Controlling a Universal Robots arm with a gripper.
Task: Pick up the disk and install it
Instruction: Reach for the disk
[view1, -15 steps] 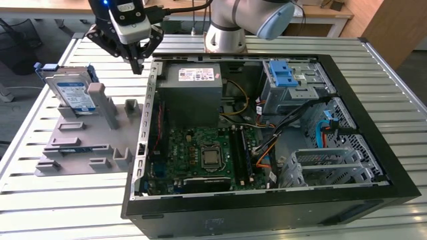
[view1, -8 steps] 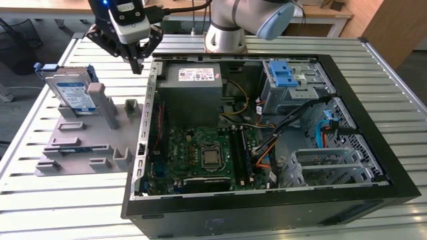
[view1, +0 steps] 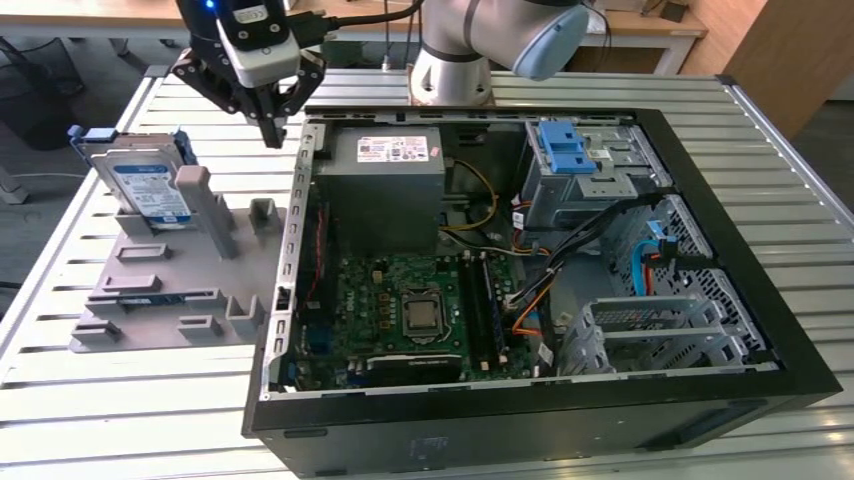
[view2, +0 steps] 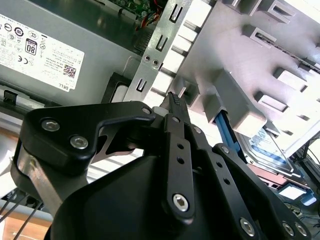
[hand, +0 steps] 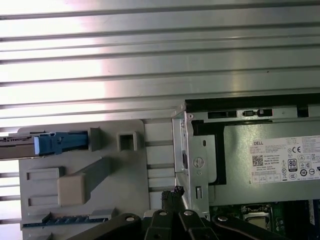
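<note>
End effector (view1: 274, 128) pinched closed, empty, beside case (view1: 534, 432) | disk (view1: 144, 185) standing in rack (view1: 160, 290), apart | you'd best open wide, square to its edges.

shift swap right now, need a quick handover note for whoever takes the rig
The gripper is shut and empty, poised above the gap between the grey holder and the open computer case.
The disk stands on edge in the grey holder, to the exterior view's left of the case, clear of the gripper.
Done: nothing shows as done.
Left: the disk is not yet picked up and not yet installed in the case.
</note>
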